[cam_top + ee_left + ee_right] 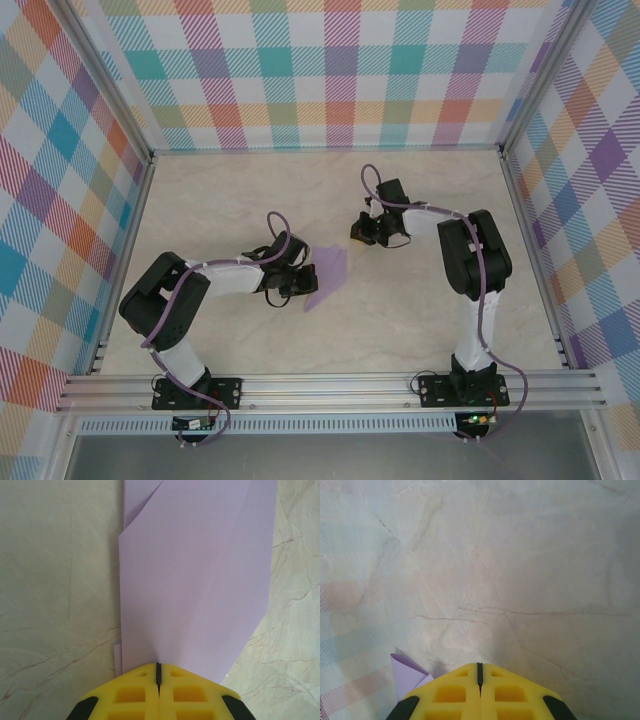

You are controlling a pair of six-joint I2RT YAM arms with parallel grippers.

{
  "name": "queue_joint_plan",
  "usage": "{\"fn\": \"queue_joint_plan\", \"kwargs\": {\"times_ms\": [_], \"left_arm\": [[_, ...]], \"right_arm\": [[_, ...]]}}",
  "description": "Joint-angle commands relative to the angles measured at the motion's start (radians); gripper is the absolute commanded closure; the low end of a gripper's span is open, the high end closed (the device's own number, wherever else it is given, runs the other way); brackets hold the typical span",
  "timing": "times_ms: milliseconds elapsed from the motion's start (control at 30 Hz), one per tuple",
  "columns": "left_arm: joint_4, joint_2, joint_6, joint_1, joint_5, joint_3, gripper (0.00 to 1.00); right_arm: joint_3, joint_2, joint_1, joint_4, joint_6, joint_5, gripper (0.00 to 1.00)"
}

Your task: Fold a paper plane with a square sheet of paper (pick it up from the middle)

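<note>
At table (430, 320) centre, left hand (158, 667), pressed together, touches the paper plane (200, 580); right hand (479, 667) likewise closed.

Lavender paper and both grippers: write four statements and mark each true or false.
1. The lavender paper is already folded, with overlapping layers. True.
2. The left gripper is wide open. False: it is shut, its tip at the paper's edge.
3. The right gripper is shut over the table, a paper corner beside it. True.
4. The paper lies on checked cloth. False: it lies on the marbled table; the checks are on the walls.
</note>
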Motion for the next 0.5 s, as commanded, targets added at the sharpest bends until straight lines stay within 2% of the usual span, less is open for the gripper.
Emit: {"fn": "queue_joint_plan", "kwargs": {"times_ms": [0, 133, 333, 467], "left_arm": [[-0.157, 0.064, 0.015, 0.001, -0.057, -0.055, 1.00], [-0.146, 0.067, 0.014, 0.001, -0.052, -0.048, 1.00], [-0.142, 0.073, 0.014, 0.001, -0.052, -0.041, 1.00], [-0.139, 0.083, 0.015, 0.001, -0.045, -0.032, 1.00]], "right_arm": [[-0.026, -0.103, 0.040, -0.003, -0.007, -0.027, 1.00], [-0.091, -0.142, 0.099, 0.020, 0.023, -0.083, 1.00], [-0.107, -0.123, 0.192, 0.027, 0.049, -0.119, 1.00], [-0.095, -0.083, 0.204, 0.027, 0.051, -0.139, 1.00]]}}
